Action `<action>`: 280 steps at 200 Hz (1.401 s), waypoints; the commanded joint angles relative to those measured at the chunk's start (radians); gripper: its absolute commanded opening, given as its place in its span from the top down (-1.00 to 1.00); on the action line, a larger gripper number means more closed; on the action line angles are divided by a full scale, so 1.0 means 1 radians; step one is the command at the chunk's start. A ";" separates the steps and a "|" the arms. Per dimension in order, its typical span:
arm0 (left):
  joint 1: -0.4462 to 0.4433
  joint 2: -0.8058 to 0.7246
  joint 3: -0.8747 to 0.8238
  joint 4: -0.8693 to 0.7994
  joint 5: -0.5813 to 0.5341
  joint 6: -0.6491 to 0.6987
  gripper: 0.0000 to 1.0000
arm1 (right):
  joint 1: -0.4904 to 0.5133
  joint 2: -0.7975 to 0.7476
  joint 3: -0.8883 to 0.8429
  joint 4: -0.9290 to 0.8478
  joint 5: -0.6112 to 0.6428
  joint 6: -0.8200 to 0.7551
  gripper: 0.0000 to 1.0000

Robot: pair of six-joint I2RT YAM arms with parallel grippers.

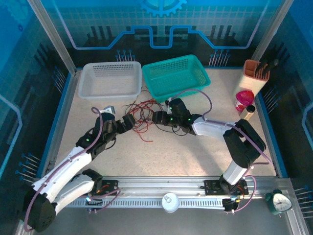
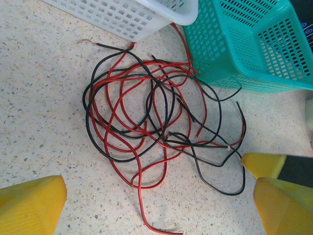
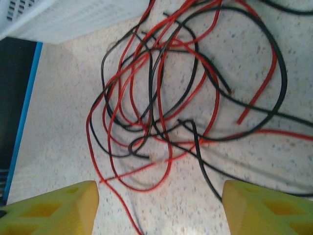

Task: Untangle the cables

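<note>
The cables [image 1: 143, 113], thin red and black wires, lie in one loose tangle on the speckled table just in front of the two baskets. My left gripper [image 1: 129, 121] is at the tangle's left side and my right gripper [image 1: 159, 117] at its right side, facing each other. In the left wrist view the cables [image 2: 151, 117] spread ahead of the open left gripper [image 2: 159, 196], and one red end lies on the table between its yellow fingers [image 2: 32, 205]. In the right wrist view the open right gripper [image 3: 160, 205] hovers over the cables [image 3: 166, 98], with a red and a black strand running between its fingers [image 3: 264, 208].
A white basket [image 1: 110, 93] and a teal basket [image 1: 168, 93] stand side by side just behind the tangle. An orange-and-white holder [image 1: 255, 76] and a pink cup [image 1: 243, 100] sit at the right edge. A small clock [image 1: 279, 201] stands by the front rail.
</note>
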 commanded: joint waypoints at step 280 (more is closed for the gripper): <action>-0.022 -0.050 0.024 -0.021 -0.029 -0.029 -0.98 | 0.031 0.188 0.068 0.190 -0.018 0.120 0.17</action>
